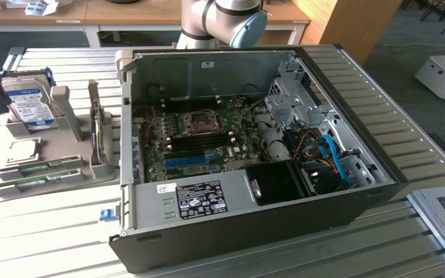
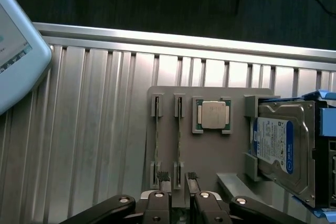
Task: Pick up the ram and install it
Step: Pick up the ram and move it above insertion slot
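Two black fingers point(image 2: 163, 178) of the claw point(image 2: 177, 177) stand apart, released and gripping nothing. In the wrist view the near end of the ram point(image 2: 178, 140) lines up with the gap between them, clear of both ribbed pads. How high the claw hangs above the stick I cannot tell.

The ram stands on edge in a grey holder point(image 2: 210, 156), its ends caught in small upright posts. A second stick point(image 2: 156, 140) stands the same way just beside it, parallel. On the ram's other side a CPU point(image 2: 212, 115) lies flat in a square recess. Beyond that, a drive point(image 2: 281, 148) with a blue-and-white label sits between taller brackets. The holder rests on a ribbed metal tabletop point(image 2: 94, 129).

In the exterior view the holder point(image 1: 99, 168) is at the left. The ram point(image 1: 43, 168) and the second stick point(image 1: 29, 183) lie low in it, nearer the camera than the CPU point(image 1: 21, 150) and the drive point(image 1: 30, 107).

Close beside them, toward the exterior view's right, a PC case point(image 1: 284, 220) lies on its side, open on top. Its motherboard point(image 1: 207, 145) faces up, with a socket point(image 1: 201, 120), a row of long dark slots point(image 1: 199, 138) just beside the socket and a blue slot point(image 1: 185, 161) nearer the camera. The arm point(image 1: 222, 23) rises behind the case, at the far side of the tabletop.
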Controlling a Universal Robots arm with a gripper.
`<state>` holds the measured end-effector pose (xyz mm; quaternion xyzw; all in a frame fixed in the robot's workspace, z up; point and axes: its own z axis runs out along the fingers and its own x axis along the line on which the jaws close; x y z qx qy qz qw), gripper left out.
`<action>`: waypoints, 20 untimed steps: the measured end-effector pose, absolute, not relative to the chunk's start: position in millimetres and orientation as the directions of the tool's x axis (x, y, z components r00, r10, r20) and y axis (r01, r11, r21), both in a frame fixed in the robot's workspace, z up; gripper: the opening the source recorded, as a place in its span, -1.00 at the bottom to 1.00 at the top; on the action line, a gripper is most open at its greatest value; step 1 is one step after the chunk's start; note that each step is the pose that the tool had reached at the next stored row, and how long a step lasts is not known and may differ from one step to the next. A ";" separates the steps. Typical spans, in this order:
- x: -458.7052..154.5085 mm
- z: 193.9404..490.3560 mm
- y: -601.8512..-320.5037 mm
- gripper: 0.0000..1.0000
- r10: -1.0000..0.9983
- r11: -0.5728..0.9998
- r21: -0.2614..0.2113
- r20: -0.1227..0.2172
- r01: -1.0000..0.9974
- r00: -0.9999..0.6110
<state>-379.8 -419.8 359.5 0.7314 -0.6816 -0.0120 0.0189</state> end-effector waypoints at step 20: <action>-379.7 348.7 -420.0 -0.51 -0.997 -0.070 0.044 0.008 -0.997 0.071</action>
